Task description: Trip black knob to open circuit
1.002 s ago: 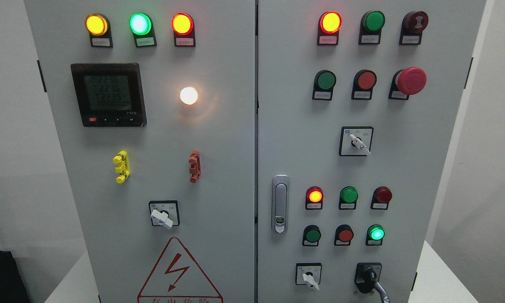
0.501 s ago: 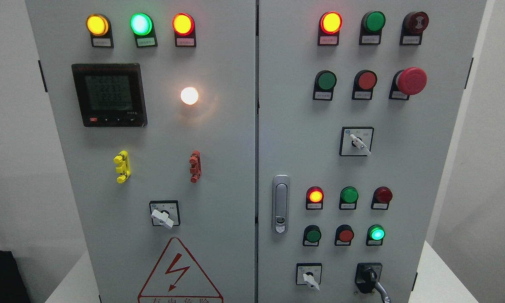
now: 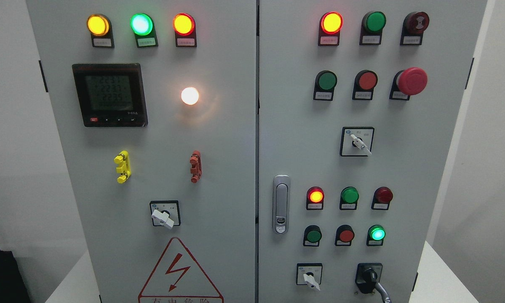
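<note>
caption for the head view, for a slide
Two-door control cabinet with lit indicator lamps; black knob at lower right untouched, no robot hand in view.

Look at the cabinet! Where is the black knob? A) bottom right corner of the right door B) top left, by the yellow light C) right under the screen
A: the black knob sits at the bottom right of the right door, beside a white-handled switch.

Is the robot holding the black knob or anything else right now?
Nothing is held: neither hand is in view, and the black knob stands untouched at the panel's lower right.
</note>
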### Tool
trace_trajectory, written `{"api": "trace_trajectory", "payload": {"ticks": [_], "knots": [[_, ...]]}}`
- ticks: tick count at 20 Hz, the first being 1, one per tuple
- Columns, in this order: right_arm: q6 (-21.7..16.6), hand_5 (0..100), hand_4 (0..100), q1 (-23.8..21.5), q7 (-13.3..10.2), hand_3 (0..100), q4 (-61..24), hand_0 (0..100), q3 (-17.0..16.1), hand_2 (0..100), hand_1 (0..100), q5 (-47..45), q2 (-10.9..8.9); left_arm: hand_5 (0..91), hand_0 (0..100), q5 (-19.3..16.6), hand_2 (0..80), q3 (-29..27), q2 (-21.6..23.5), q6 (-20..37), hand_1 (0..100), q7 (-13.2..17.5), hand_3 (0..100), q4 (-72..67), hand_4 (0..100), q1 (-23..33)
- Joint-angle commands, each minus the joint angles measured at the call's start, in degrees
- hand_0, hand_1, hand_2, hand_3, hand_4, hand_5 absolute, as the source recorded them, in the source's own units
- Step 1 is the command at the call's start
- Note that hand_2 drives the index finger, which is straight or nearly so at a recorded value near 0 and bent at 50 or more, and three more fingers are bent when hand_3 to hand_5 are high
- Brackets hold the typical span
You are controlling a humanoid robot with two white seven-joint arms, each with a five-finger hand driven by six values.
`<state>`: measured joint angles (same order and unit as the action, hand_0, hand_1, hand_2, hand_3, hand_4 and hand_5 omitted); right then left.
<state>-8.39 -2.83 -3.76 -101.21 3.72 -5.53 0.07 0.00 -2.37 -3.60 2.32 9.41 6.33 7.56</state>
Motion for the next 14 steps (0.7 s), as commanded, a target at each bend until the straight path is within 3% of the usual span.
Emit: {"api": "trace_trajectory", "payload": {"ticks": [1, 14], "knots": [[0.0, 100, 100, -0.2, -0.4, 100, -0.2, 0, -0.1, 0, 0, 0.0, 0.99, 0.0, 12, -1.3, 0.0, 0.0, 0.0, 0.0, 39, 0.0, 0, 0.0, 0, 0.0], [0.0, 100, 100, -0.3, -0.5, 100, -0.3, 0, -0.6, 0, 0, 0.0, 0.46, 0.0, 12, -1.3, 0.0, 0.0, 0.0, 0.0, 39, 0.0, 0, 0.0, 0, 0.0]]}}
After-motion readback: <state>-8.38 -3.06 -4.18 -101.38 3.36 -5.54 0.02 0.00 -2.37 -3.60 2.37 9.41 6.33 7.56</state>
